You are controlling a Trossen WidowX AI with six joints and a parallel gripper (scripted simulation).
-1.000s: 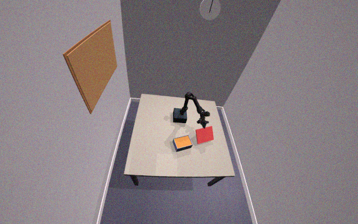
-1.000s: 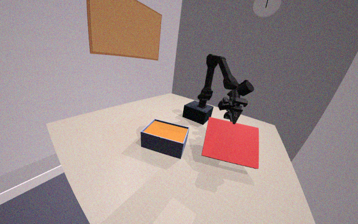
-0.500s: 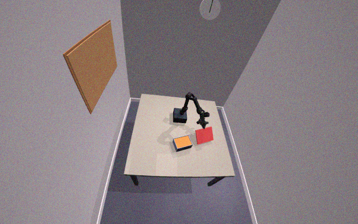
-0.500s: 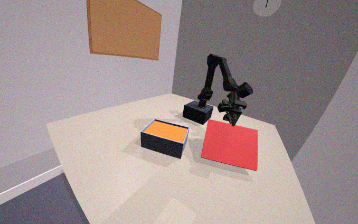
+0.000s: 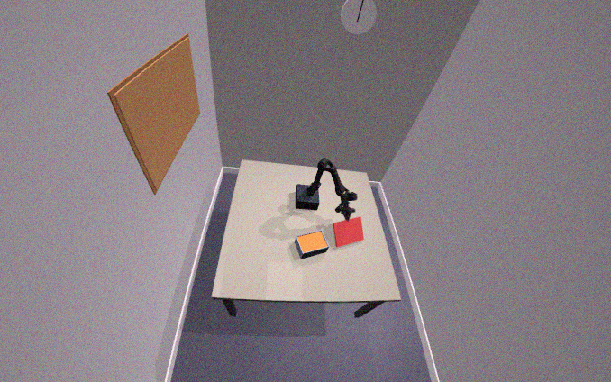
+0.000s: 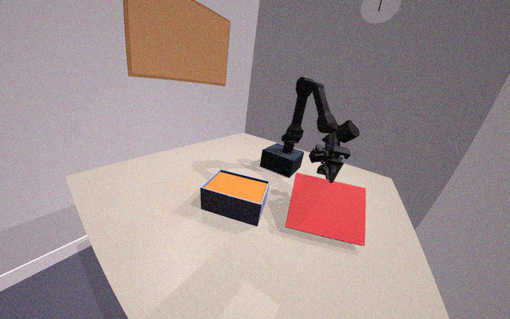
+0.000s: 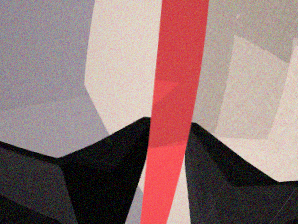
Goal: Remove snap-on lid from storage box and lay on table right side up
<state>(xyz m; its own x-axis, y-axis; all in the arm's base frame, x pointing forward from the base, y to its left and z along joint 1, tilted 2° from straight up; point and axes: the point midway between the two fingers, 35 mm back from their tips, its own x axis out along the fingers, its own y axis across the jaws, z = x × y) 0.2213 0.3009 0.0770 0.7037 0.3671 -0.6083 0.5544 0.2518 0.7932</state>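
Your gripper (image 6: 331, 177) is clamped on the back edge of the red lid (image 6: 327, 208), held just beside the open storage box (image 6: 234, 201).

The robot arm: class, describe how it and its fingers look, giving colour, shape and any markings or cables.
The arm is matte black all over, built of slim links with blocky joints, rising from a dark box-shaped base. The gripper ends in two black, angular, wedge-like fingers. No markings or loose cables show.
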